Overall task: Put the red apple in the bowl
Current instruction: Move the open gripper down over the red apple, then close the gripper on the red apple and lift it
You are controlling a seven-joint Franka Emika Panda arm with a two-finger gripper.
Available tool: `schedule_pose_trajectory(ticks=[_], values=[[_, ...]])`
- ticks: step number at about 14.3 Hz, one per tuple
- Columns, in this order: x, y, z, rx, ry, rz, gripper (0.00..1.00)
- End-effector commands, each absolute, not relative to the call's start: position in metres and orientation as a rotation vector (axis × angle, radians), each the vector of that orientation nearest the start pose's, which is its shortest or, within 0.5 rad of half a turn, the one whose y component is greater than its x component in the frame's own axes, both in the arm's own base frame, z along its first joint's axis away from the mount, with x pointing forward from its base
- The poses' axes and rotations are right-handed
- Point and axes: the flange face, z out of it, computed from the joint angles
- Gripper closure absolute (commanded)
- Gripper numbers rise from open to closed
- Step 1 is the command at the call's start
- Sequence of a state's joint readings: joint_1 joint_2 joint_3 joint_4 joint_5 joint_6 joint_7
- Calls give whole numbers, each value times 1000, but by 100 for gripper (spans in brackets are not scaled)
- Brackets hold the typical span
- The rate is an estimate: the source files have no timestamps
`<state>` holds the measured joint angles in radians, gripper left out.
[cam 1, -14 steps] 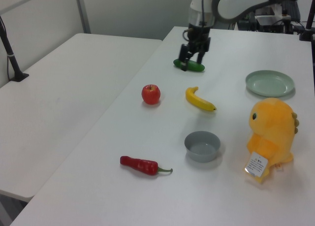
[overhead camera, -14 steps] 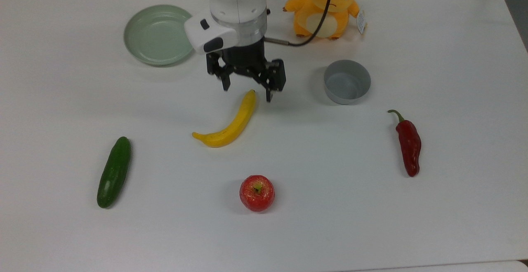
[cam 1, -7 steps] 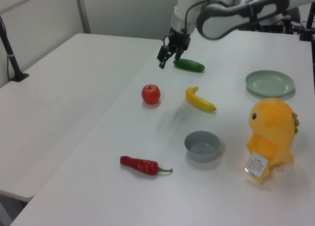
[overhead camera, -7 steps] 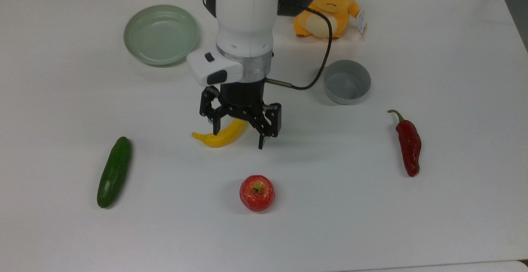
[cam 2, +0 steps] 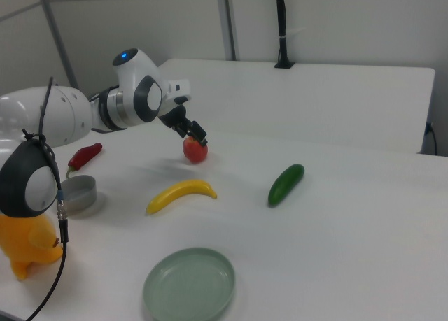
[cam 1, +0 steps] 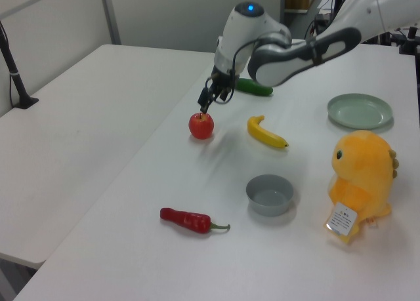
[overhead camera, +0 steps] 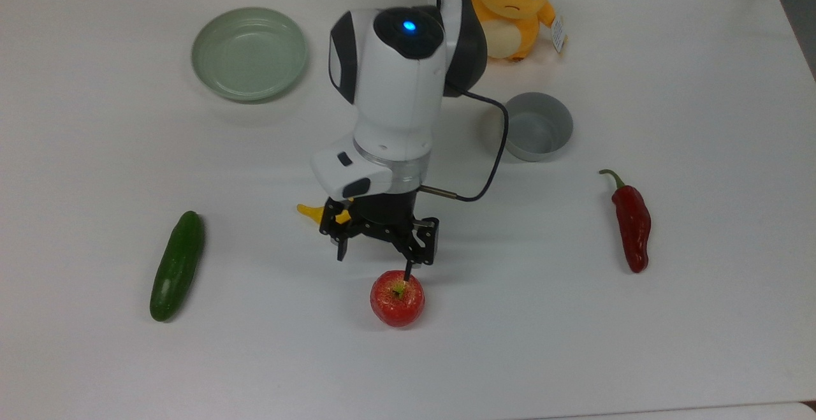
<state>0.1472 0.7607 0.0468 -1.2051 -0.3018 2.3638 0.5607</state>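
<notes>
Overhead, in the top view, the gripper hangs spread wide and empty just behind the red apple on the table, one fingertip over its upper edge; the bowl stands well apart. Left view: gripper just above the apple. Right view: apple just below the gripper.

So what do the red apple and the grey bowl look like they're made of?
The red apple looks like glossy plastic or wax: even shine with bright highlights, though real fruit can't be ruled out. The bowl looks like matte grey plastic: flat, uniform colour with no glare.
</notes>
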Motion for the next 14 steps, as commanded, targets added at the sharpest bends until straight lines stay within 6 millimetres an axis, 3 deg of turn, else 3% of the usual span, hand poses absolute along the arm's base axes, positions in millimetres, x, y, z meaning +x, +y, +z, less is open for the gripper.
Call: schedule_pose_trajectory(ticks=[1,4,5,10,12,14], values=[[783,160,358,-3105,299,-784,0],[786,171,356,-3098,264,-824,0],[787,172,345,-3106,246,-829,0],[792,162,330,-3119,235,-883,2],[792,164,330,-3123,226,-884,50],[790,166,327,-3152,175,-906,82]])
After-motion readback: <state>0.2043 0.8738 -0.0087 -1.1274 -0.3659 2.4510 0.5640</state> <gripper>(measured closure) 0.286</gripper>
